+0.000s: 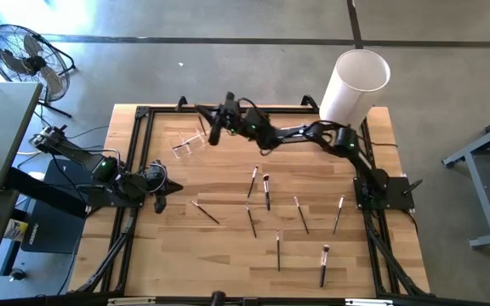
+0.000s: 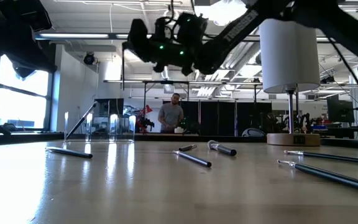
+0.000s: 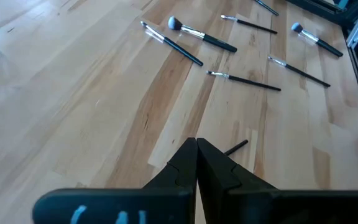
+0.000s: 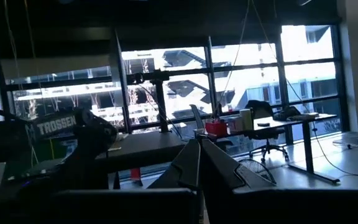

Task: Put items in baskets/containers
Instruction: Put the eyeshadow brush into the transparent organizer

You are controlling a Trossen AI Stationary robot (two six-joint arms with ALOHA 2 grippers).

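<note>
Right pincer (image 1: 214, 134) reaches across the far side of the worktop (image 1: 228, 255), raised in the air beside the clear holder (image 1: 190, 142); fingers together, nothing visibly held in them. The high view shows a dark slim thing under it, but whether that is a brush or just the fingers can't be told. The low view shows one brush (image 2: 79, 121) already leaning inside the holder at the far left. Left pincer (image 1: 162, 198) sits raised at the left edge of the worktop, fingers pressed together on nothing. The rest of the brushes (image 1: 267, 192) lie flat and loose across the middle and near right, well apart from the holder. Nearest loose one to the left pincer is the brush (image 1: 204, 211) just to its right, lying diagonal with its long axis running from far-left to near-right. The others mostly lie near-to-far, closer to the right arm's base side. Judgement: the next pick turns on that. Left arm is nearer to the diagonal brush, right arm nearer to the holder but has to come back toward the near side for the middle group. Tall white cylinder (image 1: 353, 85) stands at the far right, not part of the job.
</note>
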